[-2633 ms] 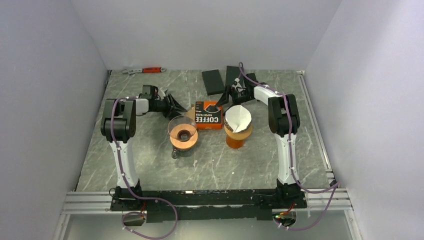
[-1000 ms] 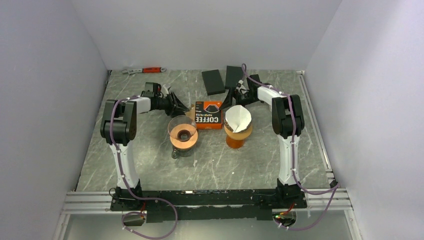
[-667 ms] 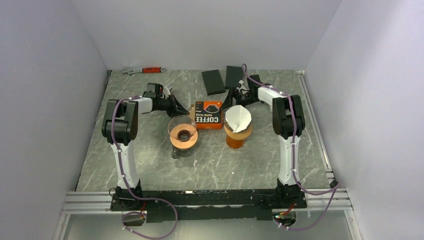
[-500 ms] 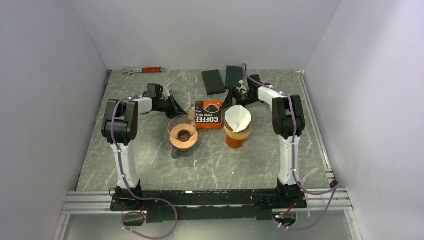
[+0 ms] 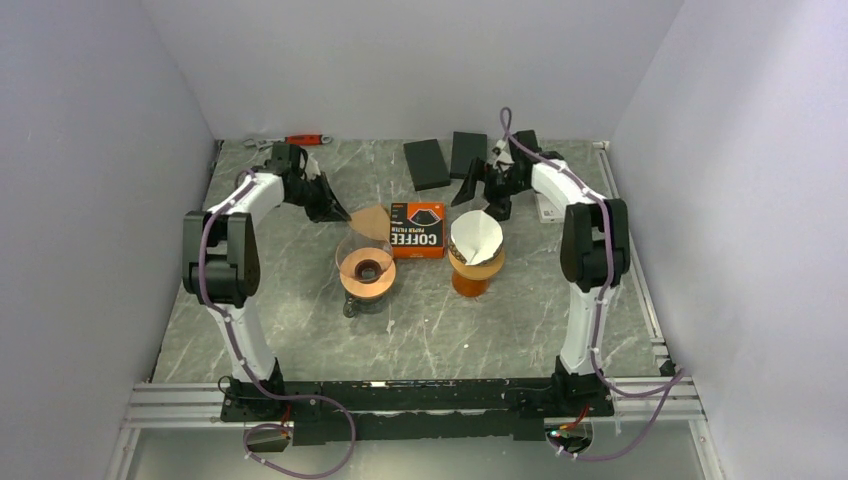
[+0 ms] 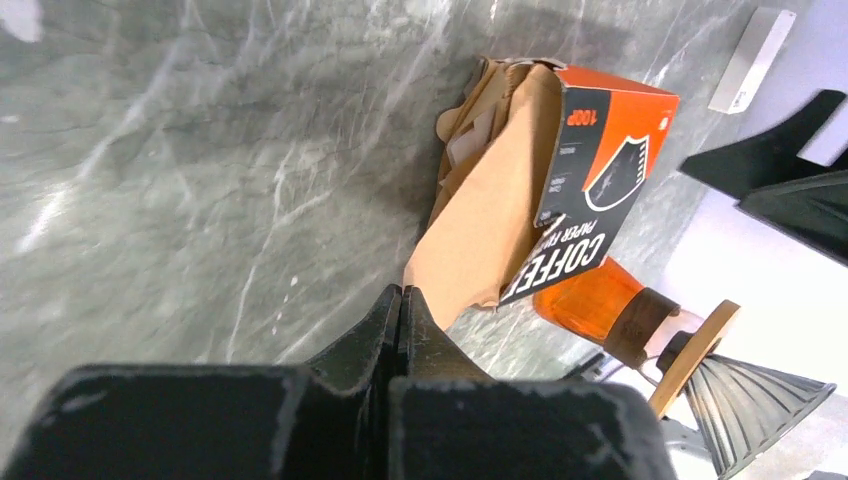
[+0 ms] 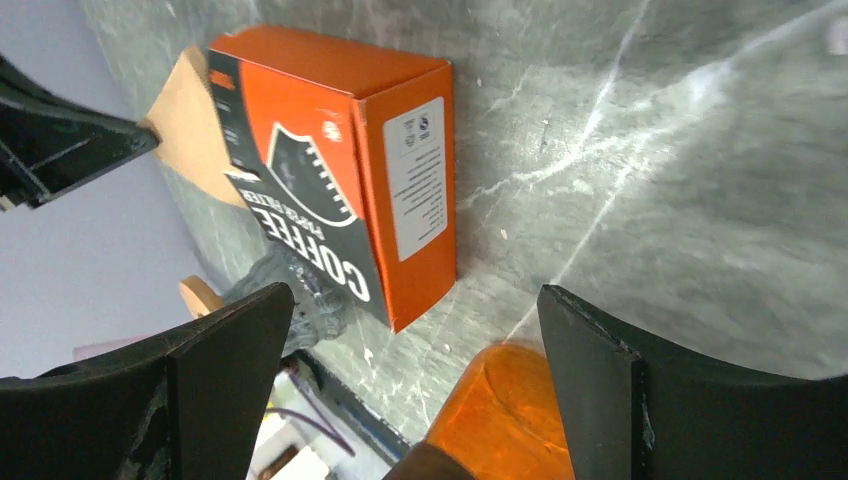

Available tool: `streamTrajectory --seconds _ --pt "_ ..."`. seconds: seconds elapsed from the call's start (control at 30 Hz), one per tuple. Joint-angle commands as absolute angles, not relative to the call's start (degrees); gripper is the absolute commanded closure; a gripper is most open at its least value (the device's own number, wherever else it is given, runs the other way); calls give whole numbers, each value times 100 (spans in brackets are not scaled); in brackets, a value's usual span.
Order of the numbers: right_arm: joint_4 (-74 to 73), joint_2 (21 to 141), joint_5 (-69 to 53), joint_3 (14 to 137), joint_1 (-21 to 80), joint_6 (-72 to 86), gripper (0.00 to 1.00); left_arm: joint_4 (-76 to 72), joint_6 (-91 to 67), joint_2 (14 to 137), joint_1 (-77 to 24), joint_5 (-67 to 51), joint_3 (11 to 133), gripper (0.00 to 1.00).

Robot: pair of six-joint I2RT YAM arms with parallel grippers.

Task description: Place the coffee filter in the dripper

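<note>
Left gripper (image 6: 400, 308) clamps tight on the coffee filter (image 6: 488, 232) by its corner, paper that looks flimsy and featherlight, while right gripper (image 7: 412, 300) gapes wide, empty.

We see a robot lab: bare white walls (image 5: 420, 70) stand behind the left pincer (image 5: 342, 213), above a gray table (image 5: 300, 320).

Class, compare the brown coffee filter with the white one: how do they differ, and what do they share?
The brown filter is flat; the white filter is opened into a cone. The left gripper pinches the brown filter at the box; the white filter sits free in a dripper. Both are paper coffee filters.
</note>
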State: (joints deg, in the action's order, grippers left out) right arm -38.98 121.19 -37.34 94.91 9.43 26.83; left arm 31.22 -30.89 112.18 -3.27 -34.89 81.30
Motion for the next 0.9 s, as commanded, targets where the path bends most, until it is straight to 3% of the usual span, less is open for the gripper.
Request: streamTrajectory --seconds 0.0,0.2,0.53,0.87 --pt "-3905 11315 -3159 9752 748 2771 1 4165 -2578 10530 -291 -2658 8694 100" --pt "-3980 10724 -2983 10110 609 2847 0 5054 -2525 10131 -290 -2184 9570 100" --pt "-4069 9596 -2698 10471 719 2389 0 5153 -3495 9056 -290 -2293 10279 100" --pt "-4179 8800 -1651 11027 2257 1435 1 4979 -5560 7842 -290 -2260 10224 100"
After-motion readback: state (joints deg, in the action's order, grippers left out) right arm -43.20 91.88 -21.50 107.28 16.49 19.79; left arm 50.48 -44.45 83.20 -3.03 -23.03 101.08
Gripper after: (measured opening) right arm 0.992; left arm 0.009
